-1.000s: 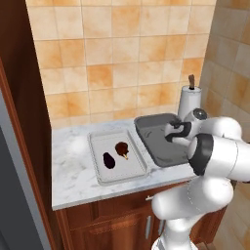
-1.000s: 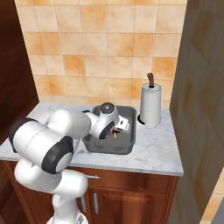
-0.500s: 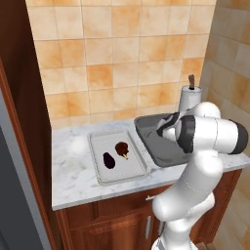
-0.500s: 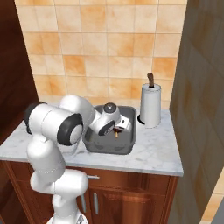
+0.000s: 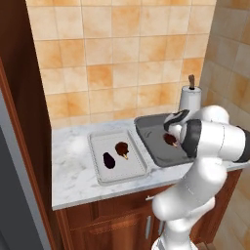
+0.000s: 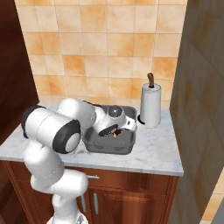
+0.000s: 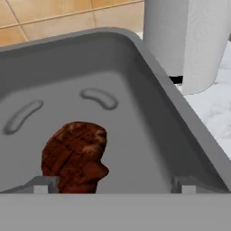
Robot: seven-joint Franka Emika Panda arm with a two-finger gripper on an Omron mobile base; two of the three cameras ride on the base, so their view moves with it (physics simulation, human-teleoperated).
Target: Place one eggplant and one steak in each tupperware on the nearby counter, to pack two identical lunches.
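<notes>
Hovering over the dark grey tupperware (image 5: 161, 141), the gripper (image 7: 113, 187) has its jaws spread wide with nothing between them, and a steak (image 7: 76, 155) lies loose on the tray floor right below, nearer one fingertip than the other. So that piece looks delivered to me. Over on the left of the counter (image 5: 73, 166) the pale tupperware (image 5: 117, 156) already holds a purple-black eggplant (image 5: 109, 160) and another steak (image 5: 122, 149), lying near each other but apart. What could go wrong from here, I reckon: pulling the hand up at a slant could clip the steak with a finger and shove it against the wall of the tray, since it sits so close under the claw. The paper towel roll (image 6: 150, 105) stands just beside the far corner of the dark tray, so a wide swing of the wrist could knock it over. And the dark tray has no eggplant that I can see in it, so stopping now would leave the lunches uneven. Count as I see it: two tupperwares, two steaks, one eggplant, one paper towel roll. Where the second eggplant has got to, I can't tell from here, and the arm's big white elbow blocks part of the dark tray from both sides.
</notes>
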